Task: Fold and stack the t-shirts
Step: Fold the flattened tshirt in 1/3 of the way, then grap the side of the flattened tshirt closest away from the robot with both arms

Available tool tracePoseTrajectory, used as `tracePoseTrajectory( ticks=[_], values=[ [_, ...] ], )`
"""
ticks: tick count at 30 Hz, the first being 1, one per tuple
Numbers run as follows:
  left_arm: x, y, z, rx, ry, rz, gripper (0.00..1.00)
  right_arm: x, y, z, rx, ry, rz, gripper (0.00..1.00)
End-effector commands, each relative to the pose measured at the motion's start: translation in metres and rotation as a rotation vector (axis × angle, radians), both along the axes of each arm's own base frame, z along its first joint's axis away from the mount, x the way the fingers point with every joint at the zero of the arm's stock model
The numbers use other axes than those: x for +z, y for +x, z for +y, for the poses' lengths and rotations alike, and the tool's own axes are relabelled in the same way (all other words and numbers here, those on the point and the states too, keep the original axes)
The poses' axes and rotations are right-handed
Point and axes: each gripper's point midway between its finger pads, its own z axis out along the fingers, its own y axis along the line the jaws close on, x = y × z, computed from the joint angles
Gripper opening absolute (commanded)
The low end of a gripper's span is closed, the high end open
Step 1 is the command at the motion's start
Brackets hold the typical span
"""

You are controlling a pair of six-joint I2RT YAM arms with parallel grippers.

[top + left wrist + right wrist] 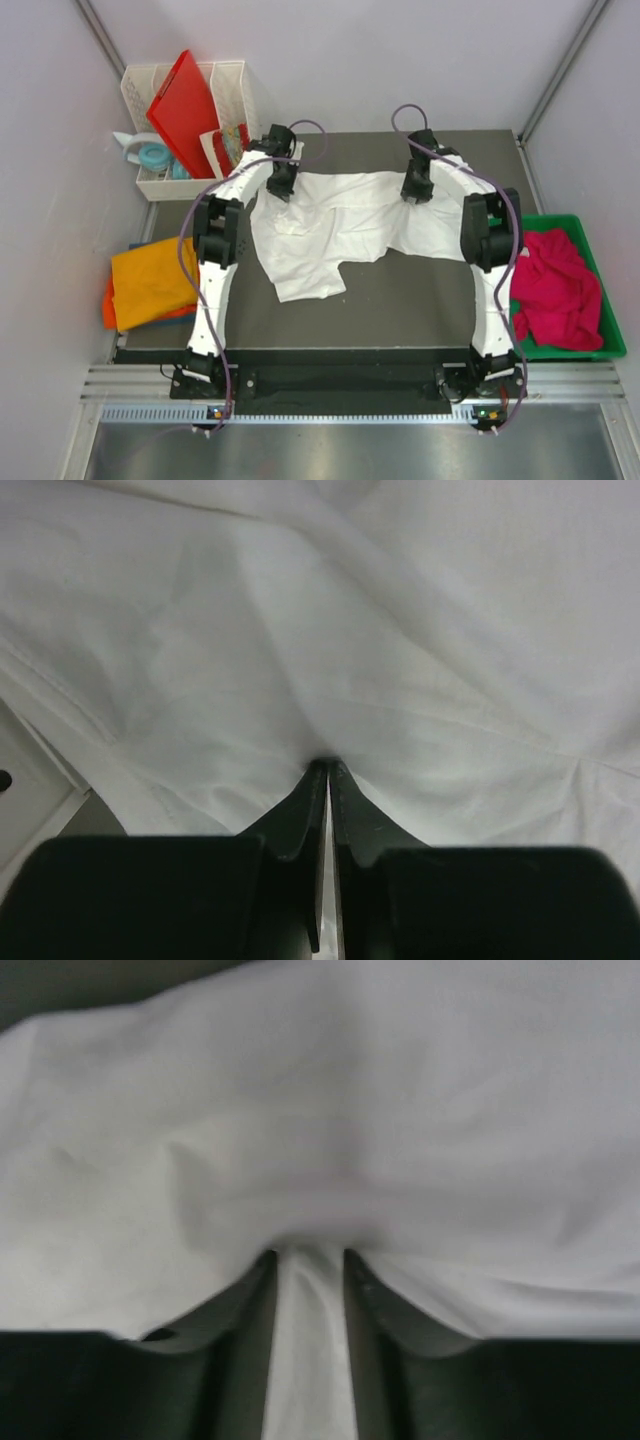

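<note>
While the white t-shirt [340,225] lies spread on the table [420,300], the left gripper [327,775] is pinched tight on its far edge and the right gripper [305,1260] is opening to let go of the cloth. Watch out: an uneven lift could slip that thin left pinch, leaving the fold crooked.

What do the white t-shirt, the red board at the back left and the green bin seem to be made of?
The white t-shirt looks like thin matte knit cloth, probably cotton: it wrinkles and drapes softly. The red board seems rigid glossy plastic: flat, straight-edged, shiny. The green bin appears moulded plastic: smooth, even rim, slight sheen.
</note>
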Motion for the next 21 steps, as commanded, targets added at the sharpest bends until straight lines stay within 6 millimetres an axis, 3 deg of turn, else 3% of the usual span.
tracePoseTrajectory(
  ticks=[1, 3, 4, 5, 6, 7, 8, 9, 10, 11, 12, 13, 14, 15, 16, 17, 21],
  values=[
    [0.088, 0.013, -0.001, 0.006, -0.095, -0.205, 0.15, 0.124, 0.012, 0.003, -0.013, 0.058, -0.34, 0.45],
    [0.12, -0.003, 0.0, -0.001, -0.115, -0.249, 0.18, 0.137, -0.003, 0.001, -0.003, 0.056, -0.356, 0.54],
    [0.127, -0.011, -0.001, 0.019, -0.135, -0.25, 0.19, 0.149, -0.017, -0.003, -0.003, 0.054, -0.37, 0.57],
    [0.112, -0.03, 0.002, 0.02, -0.129, -0.206, 0.2, 0.153, -0.025, -0.005, -0.003, 0.048, -0.374, 0.59],
    [0.14, -0.039, -0.002, 0.005, -0.159, -0.27, 0.2, 0.172, -0.037, -0.009, 0.005, 0.043, -0.41, 0.6],
    [0.142, -0.049, -0.003, -0.003, -0.169, -0.282, 0.2, 0.158, -0.052, -0.014, 0.001, 0.019, -0.374, 0.6],
    [0.117, -0.074, -0.003, -0.014, -0.167, -0.217, 0.18, 0.158, -0.062, -0.019, -0.002, 0.008, -0.369, 0.6],
    [0.134, -0.089, -0.006, -0.032, -0.193, -0.255, 0.17, 0.171, -0.076, -0.022, -0.004, 0.011, -0.396, 0.59],
    [0.136, -0.096, -0.011, -0.046, -0.22, -0.278, 0.17, 0.151, -0.094, -0.026, -0.004, 0.001, -0.351, 0.59],
    [0.11, -0.121, -0.008, -0.046, -0.208, -0.219, 0.16, 0.147, -0.105, -0.026, -0.002, 0.004, -0.345, 0.58],
    [0.125, -0.134, -0.011, -0.059, -0.233, -0.261, 0.17, 0.156, -0.117, -0.028, -0.005, 0.013, -0.372, 0.57],
    [0.126, -0.143, -0.016, -0.08, -0.261, -0.277, 0.17, 0.133, -0.135, -0.031, -0.008, -0.002, -0.323, 0.57],
    [0.107, -0.162, -0.012, -0.078, -0.257, -0.237, 0.19, 0.13, -0.145, -0.026, 0.006, 0.005, -0.319, 0.57],
    [0.118, -0.172, -0.011, -0.08, -0.28, -0.276, 0.2, 0.132, -0.155, -0.026, 0.008, 0.007, -0.325, 0.56],
    [0.115, -0.179, -0.01, -0.086, -0.285, -0.282, 0.21, 0.117, -0.169, -0.026, 0.01, -0.02, -0.291, 0.56],
    [0.103, -0.19, -0.007, -0.086, -0.278, -0.265, 0.22, 0.112, -0.176, -0.024, 0.005, -0.02, -0.281, 0.56],
    [0.091, -0.204, 0.008, -0.088, -0.221, -0.268, 0.24, 0.095, -0.206, -0.018, -0.003, -0.036, -0.242, 0.56]
  ],
)
